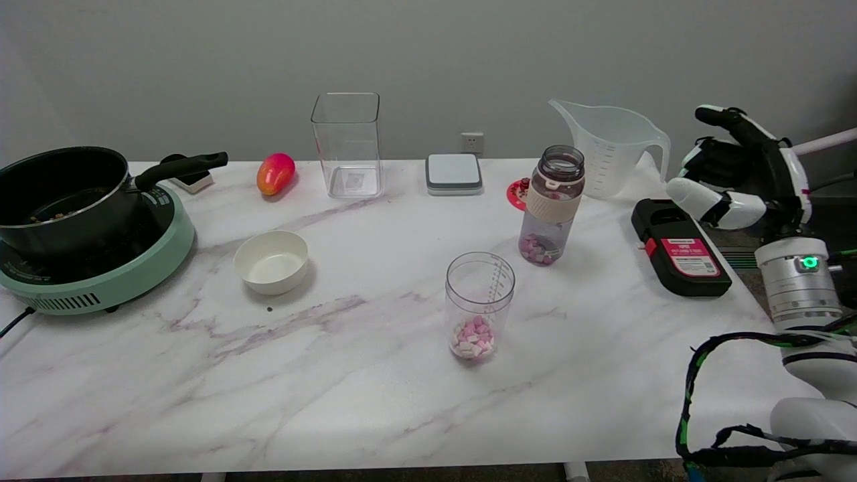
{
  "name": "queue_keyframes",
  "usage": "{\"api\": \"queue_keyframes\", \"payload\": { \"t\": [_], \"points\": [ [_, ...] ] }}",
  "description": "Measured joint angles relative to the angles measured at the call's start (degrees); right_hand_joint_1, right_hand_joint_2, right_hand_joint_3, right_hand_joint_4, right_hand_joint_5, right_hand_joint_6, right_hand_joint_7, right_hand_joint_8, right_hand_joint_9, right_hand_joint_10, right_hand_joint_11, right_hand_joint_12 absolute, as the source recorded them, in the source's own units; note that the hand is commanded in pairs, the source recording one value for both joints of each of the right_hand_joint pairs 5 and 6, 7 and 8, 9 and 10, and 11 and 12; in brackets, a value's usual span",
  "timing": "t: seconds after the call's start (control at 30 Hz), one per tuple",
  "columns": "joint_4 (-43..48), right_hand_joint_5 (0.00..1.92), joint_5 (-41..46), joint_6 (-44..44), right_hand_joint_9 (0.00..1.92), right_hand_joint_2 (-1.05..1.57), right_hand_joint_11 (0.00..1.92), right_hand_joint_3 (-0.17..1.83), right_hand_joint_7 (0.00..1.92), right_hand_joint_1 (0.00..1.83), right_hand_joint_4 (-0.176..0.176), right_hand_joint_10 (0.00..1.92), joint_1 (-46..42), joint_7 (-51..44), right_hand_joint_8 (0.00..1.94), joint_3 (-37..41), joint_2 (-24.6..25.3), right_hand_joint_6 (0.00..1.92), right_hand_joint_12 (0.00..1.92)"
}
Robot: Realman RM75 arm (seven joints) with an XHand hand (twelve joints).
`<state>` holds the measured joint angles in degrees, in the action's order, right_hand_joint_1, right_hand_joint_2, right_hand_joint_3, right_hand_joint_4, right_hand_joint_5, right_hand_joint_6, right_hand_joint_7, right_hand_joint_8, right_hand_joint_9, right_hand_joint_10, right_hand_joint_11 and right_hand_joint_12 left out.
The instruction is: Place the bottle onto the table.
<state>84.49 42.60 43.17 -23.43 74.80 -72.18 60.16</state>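
Near edge: marble-patterned bench (201,402), bare in front. Lower right, white arm with black cable loops, partly cut off by the frame.

Mid-bench: clear cup (479,304), upright, pink and white pieces at its bottom, graduation marks on the wall too small to read. Left of it, white bowl (271,261). Far left, green cooker (100,268) carrying a black pot (63,194), handle pointing right; contents hard to make out.

Behind the cup: bottle (552,204), upright on the bench, lid off, beige band round the upper part, pink pieces inside. Nothing touches it.

Right: black device (679,248) with a pink-red label; the print is unreadable. Beyond the bench's right edge, the right hand (740,174) hangs in the air, fingers half open, holding nothing, well apart from the bottle.

Far row: measuring jug (612,147), scale marks illegible; red disc (517,194) half hidden behind the bottle; grey-and-white square box (454,174); tall clear container (347,144); red-orange fruit (275,173). Wall socket (472,142) behind.
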Motion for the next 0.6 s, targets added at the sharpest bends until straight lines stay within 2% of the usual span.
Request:
{"api": "queue_keyframes", "payload": {
  "t": [0.03, 0.07, 0.23, 0.6],
  "points": [
    [1.3, 0.49, 0.5, 0.0, 0.98, -0.04, 0.83, 0.74, 1.03, 1.26, 0.000, 0.98, -0.8, -0.8, 1.03, 0.4, 0.2, 0.49, 0.83],
    [2.4, 0.49, 1.0, 0.0, 0.90, -0.04, 0.68, 0.74, 0.95, 1.27, 0.000, 0.90, -1.4, -1.5, 0.95, 0.5, 0.3, 0.49, 0.68],
    [7.5, 0.54, 3.0, 1.1, 1.01, 0.12, 0.89, 0.67, 1.00, 1.31, 0.000, 1.01, -4.2, -4.9, 1.00, 0.7, 1.0, 0.54, 0.89],
    [11.5, 0.63, 7.4, 8.9, 1.01, 0.21, 0.89, 0.71, 1.04, 1.28, 0.000, 1.01, -7.7, -10.9, 1.04, 0.0, 1.7, 0.63, 0.89]
  ]
}}
